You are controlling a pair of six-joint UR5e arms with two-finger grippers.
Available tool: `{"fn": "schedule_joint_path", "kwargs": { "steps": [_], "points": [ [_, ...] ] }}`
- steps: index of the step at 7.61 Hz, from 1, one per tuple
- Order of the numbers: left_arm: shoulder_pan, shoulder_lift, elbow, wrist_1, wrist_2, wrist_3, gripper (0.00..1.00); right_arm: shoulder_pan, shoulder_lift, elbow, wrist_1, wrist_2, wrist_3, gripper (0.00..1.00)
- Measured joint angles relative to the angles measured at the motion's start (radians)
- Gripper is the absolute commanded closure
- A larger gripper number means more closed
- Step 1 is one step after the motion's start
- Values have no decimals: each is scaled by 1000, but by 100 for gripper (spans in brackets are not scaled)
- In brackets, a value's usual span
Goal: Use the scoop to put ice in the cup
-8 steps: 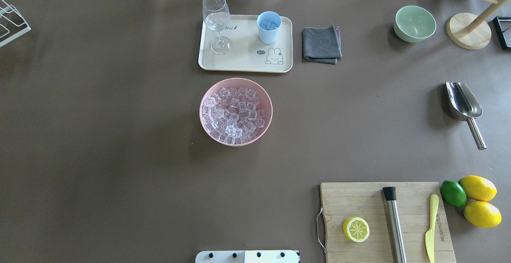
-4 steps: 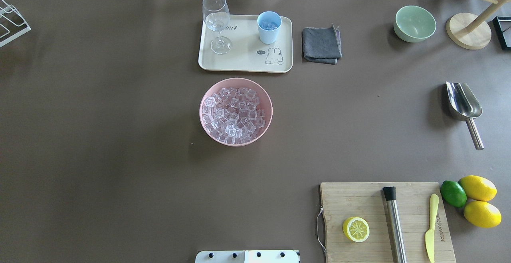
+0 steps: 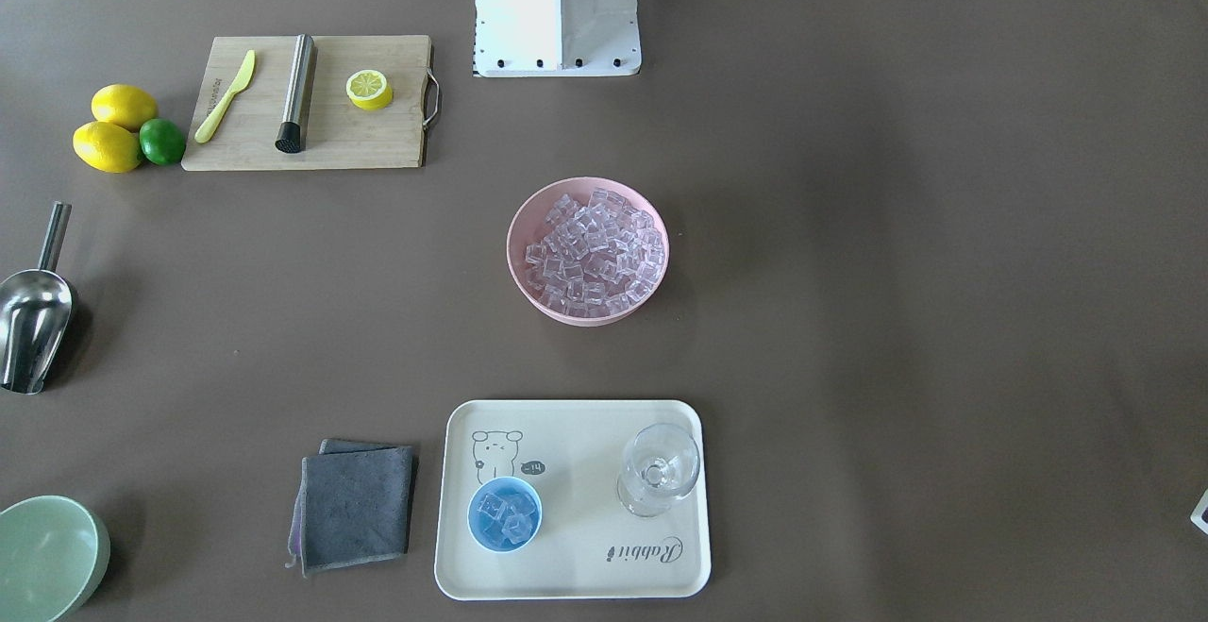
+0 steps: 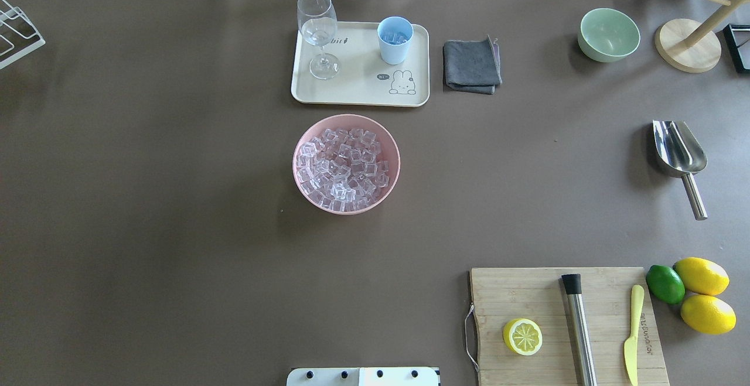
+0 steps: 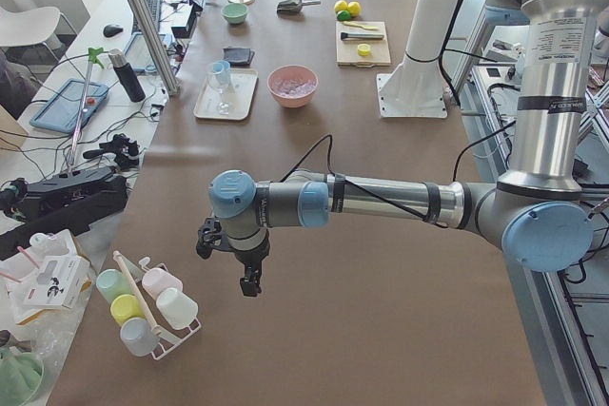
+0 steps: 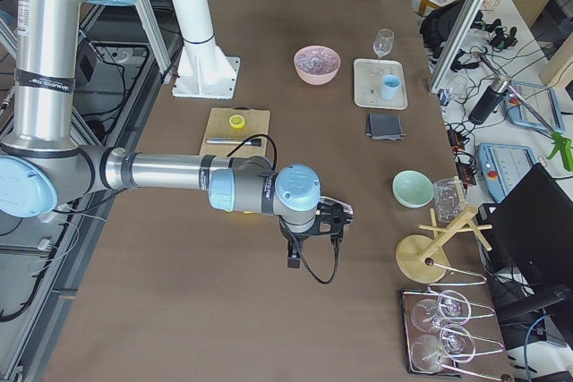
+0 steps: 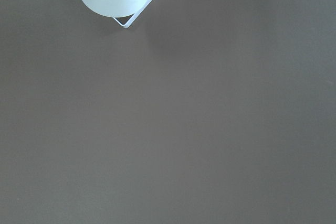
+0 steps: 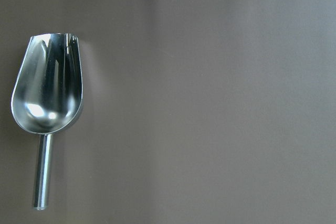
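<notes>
The silver scoop (image 4: 679,154) lies free on the table at the right, trough toward the far side; it also shows in the right wrist view (image 8: 47,87) and the front view (image 3: 33,320). The light-blue cup (image 4: 395,40) stands on a cream tray (image 4: 357,90) and holds a few ice cubes (image 3: 505,516). Many ice cubes (image 4: 343,166) fill the pink bowl (image 4: 302,190). My right gripper (image 6: 292,261) hangs above the table near the scoop. My left gripper (image 5: 249,284) hangs over the table's left end. Both show only in side views, but they are open.
A stemmed glass (image 4: 317,31) stands on the tray beside the cup. A grey cloth (image 4: 471,65), a pale green bowl (image 4: 608,34) and a wooden stand (image 4: 688,43) are at the back right. A cutting board (image 4: 562,327) with lemon half, steel cylinder and knife is front right.
The scoop has turned slightly on the table, its handle end swinging a little to the left. Nothing else has moved.
</notes>
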State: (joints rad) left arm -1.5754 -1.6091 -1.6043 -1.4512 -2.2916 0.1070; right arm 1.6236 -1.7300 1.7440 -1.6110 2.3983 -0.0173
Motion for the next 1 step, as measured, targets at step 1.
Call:
{"fn": "schedule_joint_path", "kwargs": {
  "steps": [1],
  "points": [
    [0,0,1,0,1,0,1,0,5,0,-14,-12,-13,0]
  ]
}}
